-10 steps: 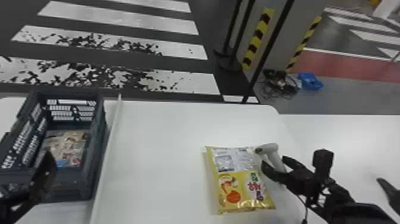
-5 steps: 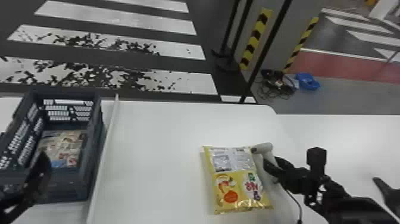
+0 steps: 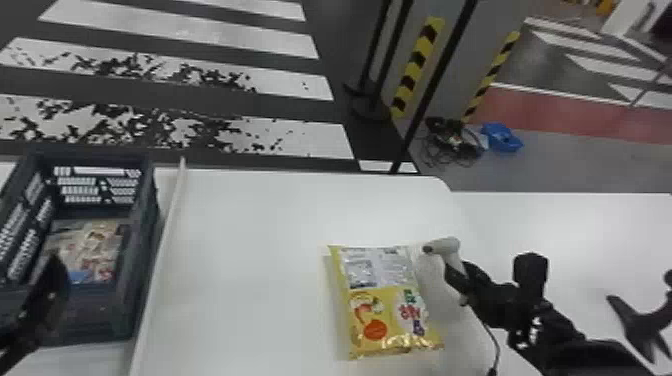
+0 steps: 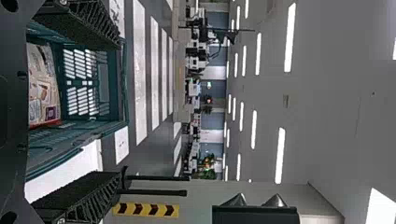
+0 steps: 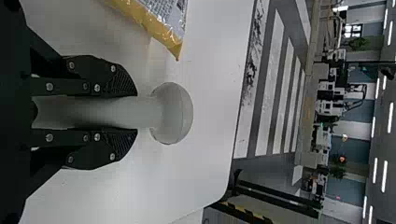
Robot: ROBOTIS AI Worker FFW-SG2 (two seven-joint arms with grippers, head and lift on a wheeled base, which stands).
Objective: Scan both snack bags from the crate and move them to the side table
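My left gripper is over the near part of the dark crate; in the left wrist view, the left gripper has its fingers wide apart, nothing between them. Snack packaging lies inside the crate. A yellow and silver snack bag lies flat on the white table. Just right of it my right gripper holds the pale scanner, whose head is beside the bag's upper right corner. In the right wrist view, the right gripper is shut on the scanner's handle, near the bag's edge.
A raised pale strip runs along the table between crate and bag. The white side table adjoins on the right, with a dark pronged object near its right edge. A cable hangs below the right gripper. Poles stand beyond the table.
The head view has turned slightly to the right. The scanner in my right gripper came closer to the bag, then drew a little rightward from it. Bag and crate have stayed in place.
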